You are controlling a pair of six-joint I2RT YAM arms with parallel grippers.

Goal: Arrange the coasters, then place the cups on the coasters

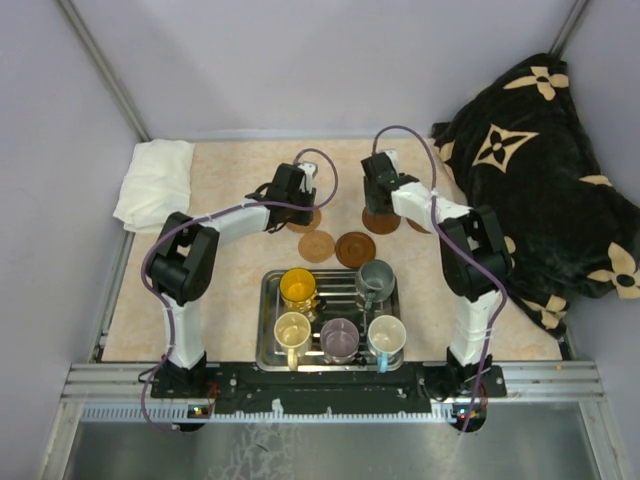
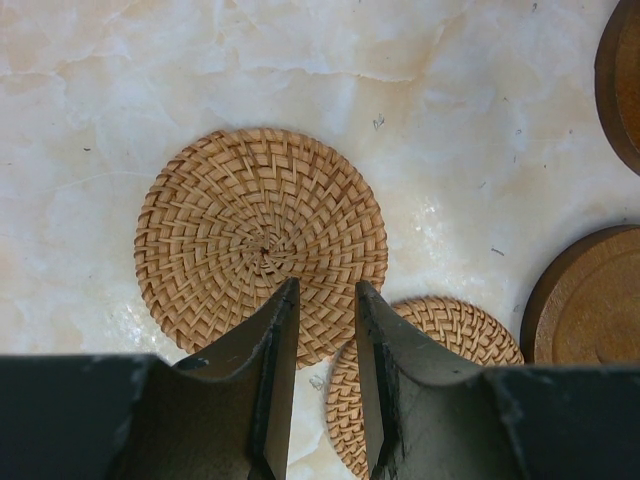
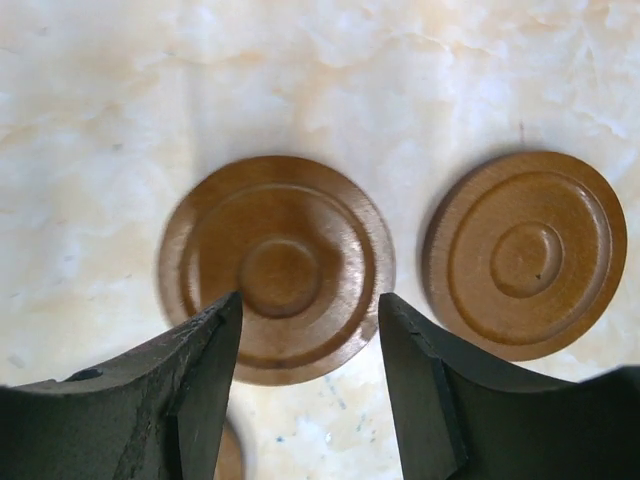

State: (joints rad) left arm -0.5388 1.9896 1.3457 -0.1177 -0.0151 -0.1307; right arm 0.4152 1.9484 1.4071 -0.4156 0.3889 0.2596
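Two woven tan coasters (image 2: 262, 245) (image 2: 470, 330) lie under my left gripper (image 2: 325, 300), which hangs over the larger one's near edge, open with nothing between its fingers. My right gripper (image 3: 310, 310) is open above a dark wooden coaster (image 3: 275, 265), and a second wooden coaster (image 3: 525, 250) lies just to its right. From above, the coasters (image 1: 317, 245) (image 1: 354, 249) (image 1: 381, 220) sit mid-table behind the tray. The cups stand in the tray: yellow (image 1: 298, 288), grey-green (image 1: 375, 280), cream (image 1: 292, 330), purple (image 1: 339, 340), and white with a blue handle (image 1: 386, 337).
The steel tray (image 1: 268, 300) sits at the near edge between the arm bases. A folded white cloth (image 1: 155, 180) lies at the table's far left corner. A black patterned blanket (image 1: 540, 170) is heaped beyond the right edge.
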